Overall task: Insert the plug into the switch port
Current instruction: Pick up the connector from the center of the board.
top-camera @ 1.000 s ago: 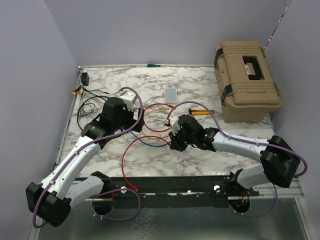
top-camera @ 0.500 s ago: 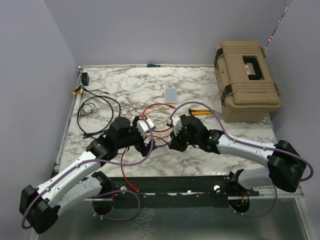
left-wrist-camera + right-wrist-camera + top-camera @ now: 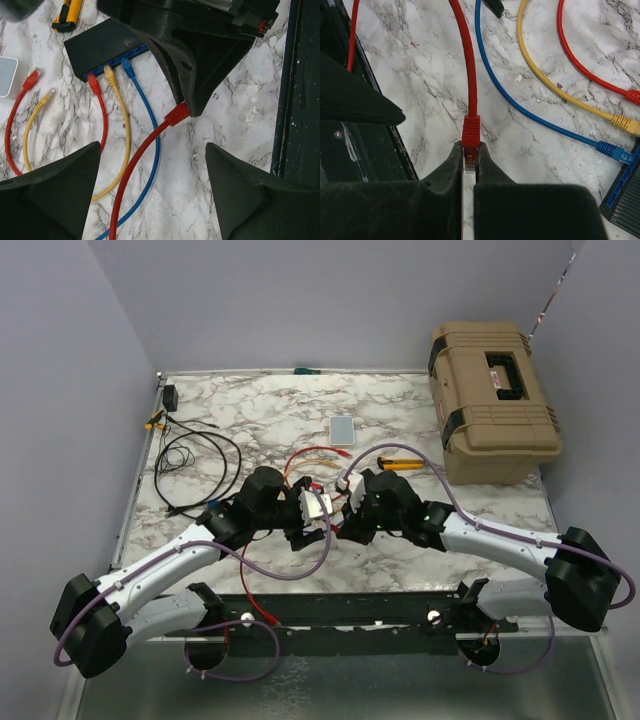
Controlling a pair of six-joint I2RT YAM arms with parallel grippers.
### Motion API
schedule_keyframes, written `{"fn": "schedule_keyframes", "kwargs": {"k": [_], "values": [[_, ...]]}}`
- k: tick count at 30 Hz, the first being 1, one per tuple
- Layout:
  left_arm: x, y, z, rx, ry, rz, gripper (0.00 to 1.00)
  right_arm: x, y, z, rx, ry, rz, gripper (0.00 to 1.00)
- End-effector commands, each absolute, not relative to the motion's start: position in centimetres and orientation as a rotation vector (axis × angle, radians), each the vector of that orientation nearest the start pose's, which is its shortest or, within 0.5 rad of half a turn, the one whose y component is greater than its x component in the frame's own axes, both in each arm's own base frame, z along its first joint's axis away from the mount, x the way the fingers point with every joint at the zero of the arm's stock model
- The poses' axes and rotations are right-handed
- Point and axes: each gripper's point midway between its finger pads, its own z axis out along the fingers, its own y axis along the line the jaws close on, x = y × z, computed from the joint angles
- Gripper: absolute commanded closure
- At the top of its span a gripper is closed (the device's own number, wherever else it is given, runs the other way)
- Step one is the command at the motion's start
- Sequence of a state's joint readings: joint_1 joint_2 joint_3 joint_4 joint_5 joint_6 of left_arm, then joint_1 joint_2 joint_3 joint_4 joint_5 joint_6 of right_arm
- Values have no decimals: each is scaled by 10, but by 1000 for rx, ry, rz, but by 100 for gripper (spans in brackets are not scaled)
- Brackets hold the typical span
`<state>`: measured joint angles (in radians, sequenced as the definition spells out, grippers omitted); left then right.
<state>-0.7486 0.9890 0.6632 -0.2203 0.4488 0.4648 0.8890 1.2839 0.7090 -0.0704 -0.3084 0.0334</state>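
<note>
Marble tabletop (image 3: 235, 115) separates the red plug (image 3: 176, 115), pinched in right jaws, from the switch (image 3: 100, 50).

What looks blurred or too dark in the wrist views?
Right wrist view: the red cable's plug is sharp; the right gripper clamping it is soft, near-black. Left wrist view: the flat black rectangular switch is sharp; the open left gripper is dark, featureless.

The marble table (image 3: 260, 410) carries the switch (image 3: 100, 50), patch cables (image 3: 109, 76), a tan case (image 3: 495, 405).

Plain lavender-grey walls (image 3: 300, 300) enclose a white marble-patterned table (image 3: 270, 400).
</note>
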Motion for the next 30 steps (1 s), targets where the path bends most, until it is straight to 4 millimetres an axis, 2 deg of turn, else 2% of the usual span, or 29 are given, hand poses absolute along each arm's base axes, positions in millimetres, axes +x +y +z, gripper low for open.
{"fn": "schedule_keyframes", "kwargs": {"k": [1,4,7,9,12,26,30], "values": [[185,-276,166,1527,1450,-672,19,172,311,115,-1143,1965,879,98],[184,-280,161,1551,1454,-678,24,171,311,116,-1146,1957,887,98],[180,-283,157,1580,1450,-695,38,171,312,116,-1149,1952,895,98],[178,-284,154,1590,1451,-705,43,170,312,116,-1149,1951,897,98],[175,-284,151,1606,1449,-710,57,170,313,119,-1147,1942,904,98],[171,-286,136,1638,1495,-726,61,168,313,121,-1150,1926,917,98],[170,-288,138,1636,1496,-737,68,167,312,123,-1147,1919,922,98]]}}
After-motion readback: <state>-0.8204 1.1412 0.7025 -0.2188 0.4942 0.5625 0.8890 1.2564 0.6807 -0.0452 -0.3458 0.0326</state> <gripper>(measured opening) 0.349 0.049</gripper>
